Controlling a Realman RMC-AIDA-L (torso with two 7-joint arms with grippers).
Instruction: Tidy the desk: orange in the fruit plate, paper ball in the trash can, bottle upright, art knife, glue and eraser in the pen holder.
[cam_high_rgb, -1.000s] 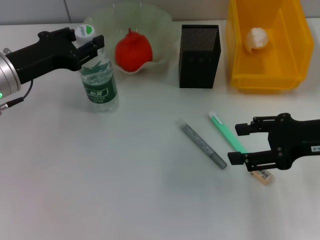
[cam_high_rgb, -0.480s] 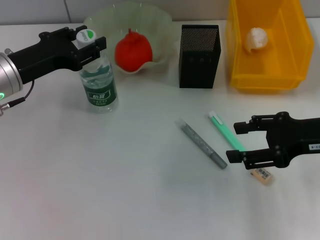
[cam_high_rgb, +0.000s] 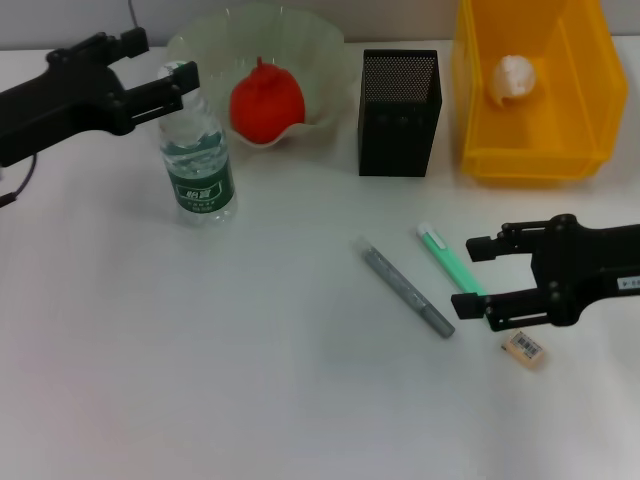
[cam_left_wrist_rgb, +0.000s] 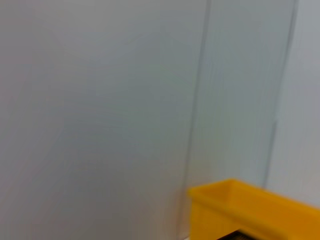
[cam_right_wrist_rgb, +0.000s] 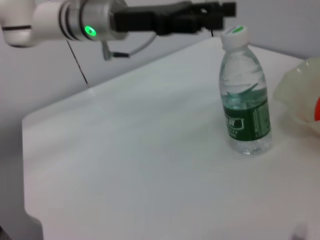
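The bottle (cam_high_rgb: 198, 160) stands upright left of the fruit plate (cam_high_rgb: 300, 35), which holds the orange (cam_high_rgb: 266, 100). My left gripper (cam_high_rgb: 158, 62) is open, raised beside the bottle's cap and apart from it; it also shows in the right wrist view (cam_right_wrist_rgb: 217, 15) above the bottle (cam_right_wrist_rgb: 245, 95). My right gripper (cam_high_rgb: 478, 276) is open low over the green glue stick (cam_high_rgb: 437, 252). The grey art knife (cam_high_rgb: 405, 290) lies left of it and the eraser (cam_high_rgb: 525, 347) just in front. The paper ball (cam_high_rgb: 515, 75) lies in the trash can (cam_high_rgb: 470, 120). The pen holder (cam_high_rgb: 398, 98) stands between plate and can.
The trash can's yellow corner (cam_left_wrist_rgb: 250, 210) shows in the left wrist view against a grey wall. The fruit plate's rim (cam_right_wrist_rgb: 295, 90) shows in the right wrist view. The table's edge (cam_right_wrist_rgb: 30, 165) runs behind the bottle there. Bare white tabletop lies at front left.
My left gripper has let go of the bottle and lifted up and back to the left; the bottle stays upright. My right gripper has shifted slightly back from the eraser, over the glue stick.
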